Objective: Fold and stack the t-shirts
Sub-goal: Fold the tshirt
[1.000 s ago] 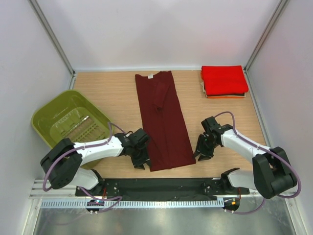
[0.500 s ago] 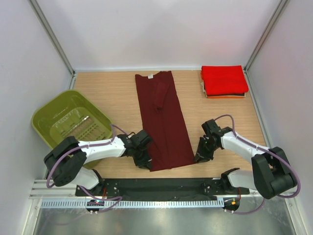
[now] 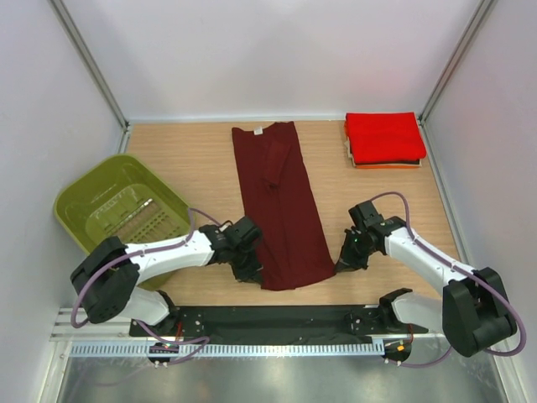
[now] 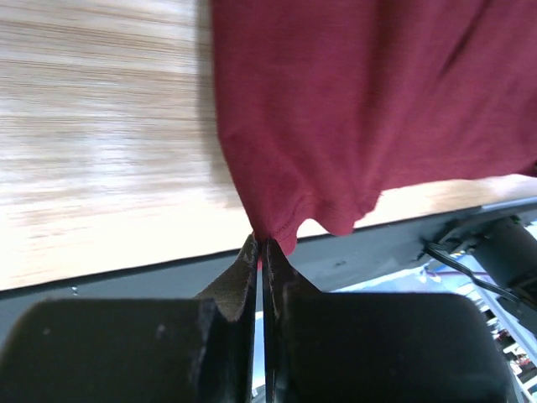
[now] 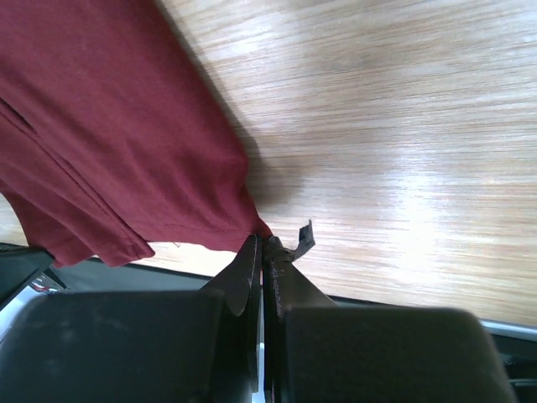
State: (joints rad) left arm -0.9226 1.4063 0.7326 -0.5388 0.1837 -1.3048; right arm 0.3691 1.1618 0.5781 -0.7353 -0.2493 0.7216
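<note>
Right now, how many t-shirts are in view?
4 visible: maroon t-shirt laid out flat in the centre; red t-shirt at far right, lying on top of dark t-shirt and orange t-shirt, only thin edges showing. More may be hidden between them.

No text, brand, number or sign can be read in any of the views. The only thing like a label is a small pale neck tag (image 3: pixel 258 131) at the collar of the dark maroon t-shirt (image 3: pixel 281 210), at the far end of the table. In the top view it is too small to tell whether it carries any print.
</note>
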